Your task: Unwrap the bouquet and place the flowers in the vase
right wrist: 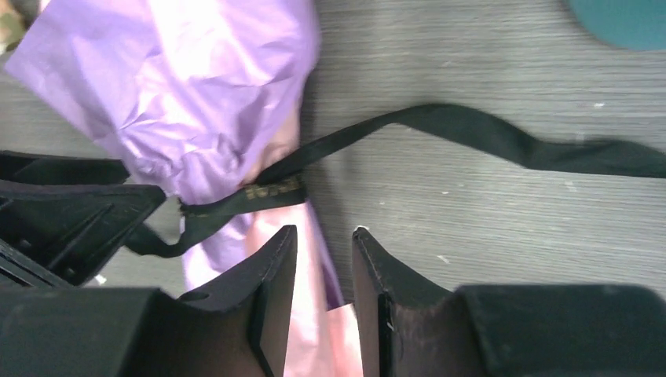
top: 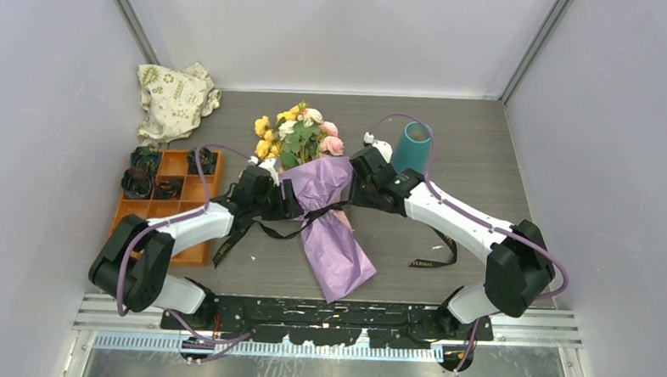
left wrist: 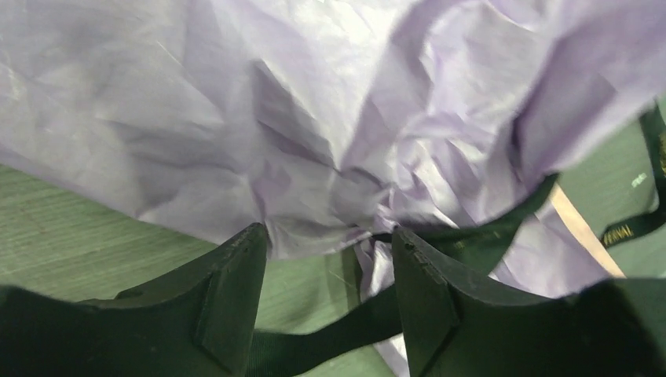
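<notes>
The bouquet lies mid-table, its flowers (top: 299,132) pointing to the back and its purple wrapping paper (top: 332,235) trailing toward me. A black ribbon (top: 312,215) still circles the paper's waist, with loose ends on the table. My left gripper (top: 294,202) is at the waist from the left. In the left wrist view the gripper (left wrist: 328,239) is open, with the ribbon (left wrist: 345,330) and crumpled paper (left wrist: 314,118) lying across the gap. My right gripper (top: 353,189) is at the waist from the right. It (right wrist: 325,234) is open above pink paper (right wrist: 322,314), with the ribbon (right wrist: 440,126) just ahead. The teal vase (top: 413,147) stands upright behind the right wrist.
A beige printed cloth bag (top: 174,99) lies at the back left. An orange compartmented tray (top: 164,200) sits beside the left arm. A ribbon tail (top: 436,259) lies on the table below the right forearm. White walls close in on three sides.
</notes>
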Robot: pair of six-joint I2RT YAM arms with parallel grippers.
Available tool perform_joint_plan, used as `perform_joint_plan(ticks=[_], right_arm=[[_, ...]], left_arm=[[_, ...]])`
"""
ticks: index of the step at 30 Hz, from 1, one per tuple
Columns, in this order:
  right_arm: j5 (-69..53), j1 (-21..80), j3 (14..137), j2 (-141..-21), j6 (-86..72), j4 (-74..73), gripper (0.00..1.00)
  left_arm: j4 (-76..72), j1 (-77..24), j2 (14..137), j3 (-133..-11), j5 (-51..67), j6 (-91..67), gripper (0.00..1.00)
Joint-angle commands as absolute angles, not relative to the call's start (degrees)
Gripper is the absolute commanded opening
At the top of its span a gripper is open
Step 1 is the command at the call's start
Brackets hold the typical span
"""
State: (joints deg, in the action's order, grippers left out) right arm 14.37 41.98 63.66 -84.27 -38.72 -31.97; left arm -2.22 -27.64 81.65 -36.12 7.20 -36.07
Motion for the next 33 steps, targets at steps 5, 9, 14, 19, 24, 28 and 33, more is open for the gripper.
perform_joint_plan(ticks=[5,9,14,19,24,28,33], right_arm=[[0.9,42.1,60.7,-84.0,-42.3,-22.6,0.47],[0.9,42.0,58.2,-83.3,-42.6,-22.2,0.48],[-0.1,42.1,55.6,-83.3,-43.2,-21.2,0.48],[-1.1,42.0,53.2,-83.3,-43.9,-19.7,0.48],[-0.7,42.1,51.9,-83.4,-43.7,-19.1,0.48],[-0.4,42.1,51.1,-84.4,-43.6,-18.6,0.47],[-0.2,42.1,50.1,-85.8,-43.6,-17.7,0.45]], left_arm=[[-12.5,-27.8,76.1,-31.2,19.0,-32.3,0.65],[-18.3,-28.9,77.6,-30.7,24.0,-32.0,0.68],[-18.6,-32.0,79.9,-33.0,24.3,-28.9,0.7],[-16.1,-32.9,82.3,-35.4,21.6,-26.4,0.7],[-12.8,-33.0,83.1,-37.2,17.9,-24.2,0.7],[-10.2,-33.0,82.6,-38.6,14.8,-23.0,0.69],[-8.8,-33.0,83.6,-40.4,11.9,-22.5,0.7]])
